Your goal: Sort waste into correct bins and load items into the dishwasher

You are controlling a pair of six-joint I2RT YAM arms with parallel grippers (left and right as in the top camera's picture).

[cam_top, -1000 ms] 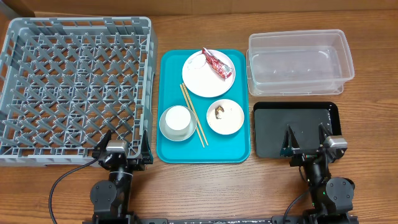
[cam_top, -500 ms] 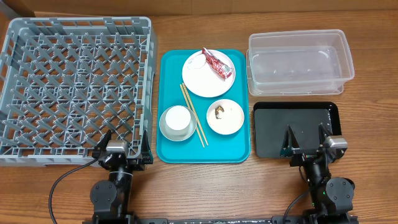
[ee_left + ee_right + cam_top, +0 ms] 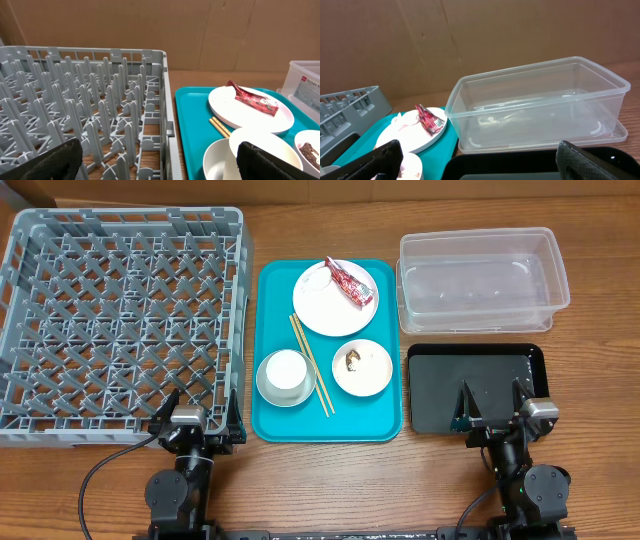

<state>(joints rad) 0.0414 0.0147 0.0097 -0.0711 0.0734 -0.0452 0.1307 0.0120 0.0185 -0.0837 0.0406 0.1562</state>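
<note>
Since L gripper [image 3: 200,408] & R gripper [image 3: 492,402] gape empty, start w/ wrapper [image 3: 347,282].
Pinch its mid, lift off plate [image 3: 325,315], into tub [image 3: 480,235].

Light fell evenly from above, bright without harshness, and shadows lay short and soft among the dish rack [image 3: 125,217] pegs. The overhead view was sharp edge to edge. Pale reflections streaked the clear tub [image 3: 483,280] floor, and the red wrapper [image 3: 347,281] glinted. In the wrist views the near left fingers [image 3: 45,162] and right fingers [image 3: 592,160] showed as soft, featureless black, while farther things stayed crisp.
</note>
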